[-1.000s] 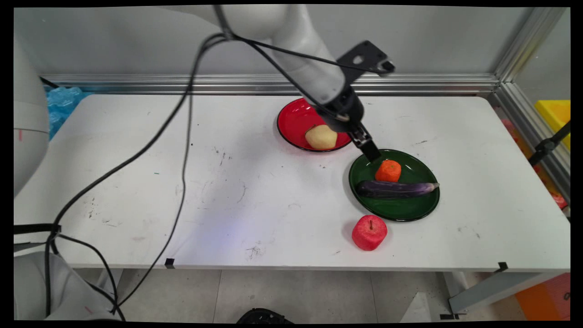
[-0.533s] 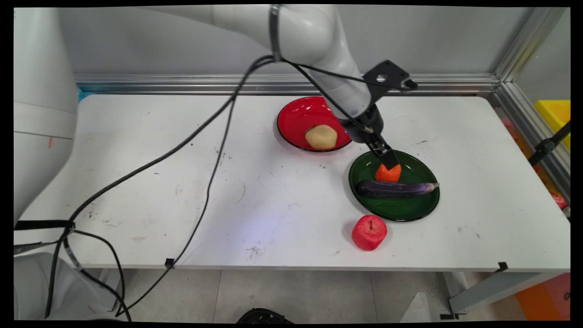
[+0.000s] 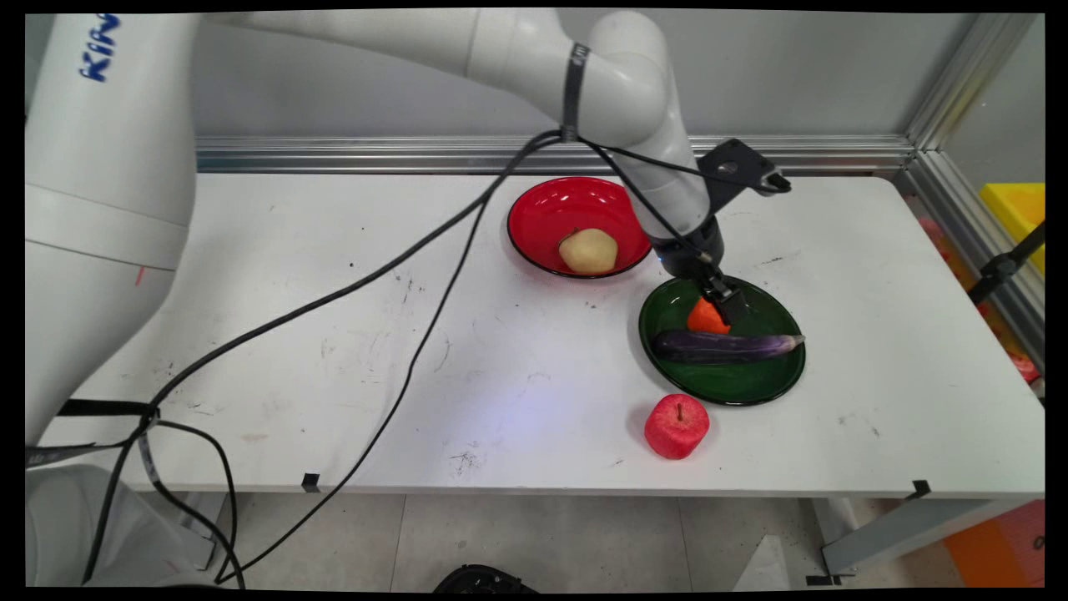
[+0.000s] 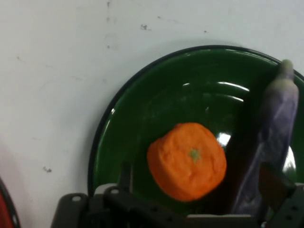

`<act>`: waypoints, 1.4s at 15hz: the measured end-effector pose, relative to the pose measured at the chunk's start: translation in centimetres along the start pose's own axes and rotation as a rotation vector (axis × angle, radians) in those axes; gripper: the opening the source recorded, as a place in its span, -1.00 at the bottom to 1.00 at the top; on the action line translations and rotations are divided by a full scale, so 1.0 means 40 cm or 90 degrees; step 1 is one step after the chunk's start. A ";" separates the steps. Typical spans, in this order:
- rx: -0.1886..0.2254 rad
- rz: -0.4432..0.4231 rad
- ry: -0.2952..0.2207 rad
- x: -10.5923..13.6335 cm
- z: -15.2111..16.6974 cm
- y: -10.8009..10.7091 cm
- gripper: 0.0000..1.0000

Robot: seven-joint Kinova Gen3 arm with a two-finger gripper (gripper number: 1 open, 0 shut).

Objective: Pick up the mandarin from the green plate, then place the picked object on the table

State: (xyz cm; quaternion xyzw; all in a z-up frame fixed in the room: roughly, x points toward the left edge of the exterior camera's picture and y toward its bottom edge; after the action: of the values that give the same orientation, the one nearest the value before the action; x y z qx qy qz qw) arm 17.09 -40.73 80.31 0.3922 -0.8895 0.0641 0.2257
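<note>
1. on the white table (image 3: 250, 250), toward its right half, a green plate (image 3: 768, 380) holds an orange (image 3: 703, 317) and an eggplant (image 3: 726, 345) lying across the plate's middle.
2. the gripper (image 3: 727, 310) is down over the green plate's far side, right at the orange; in the hand view its fingers (image 4: 273, 183) stand wide, one on each side of the orange (image 4: 187, 160), not pressing it. the right finger sits just by the eggplant (image 4: 275, 137).
3. the orange rests on the plate (image 4: 142, 109) just behind the eggplant, close to it; whether they touch i cannot tell.
4. a red plate (image 3: 551, 209) sits just behind and left of the green one, with a pale pear (image 3: 588, 250) on its near side.
5. a red apple (image 3: 677, 426) stands on the bare table just in front of the green plate.
6. the tabletop is scuffed with dark marks; a metal rail (image 3: 417, 154) runs along its far edge under a grey wall (image 3: 793, 75). black cables (image 3: 400, 267) hang from the arm across the table.
</note>
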 end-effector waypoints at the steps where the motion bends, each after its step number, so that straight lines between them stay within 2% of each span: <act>1: 0.001 -0.002 -0.002 0.005 0.008 0.001 1.00; 6: 0.007 -0.014 -0.017 0.035 0.062 0.010 1.00; 15: 0.017 -0.019 -0.036 0.047 0.086 0.015 1.00; 16: 0.019 -0.018 -0.039 0.046 0.085 0.016 -1.00; 21: 0.024 -0.003 -0.044 0.046 0.078 0.019 -1.00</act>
State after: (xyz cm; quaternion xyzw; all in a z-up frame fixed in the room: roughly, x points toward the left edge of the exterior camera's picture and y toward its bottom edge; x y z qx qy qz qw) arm 14.34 -42.34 78.41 0.4008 -0.8944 0.0669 0.1871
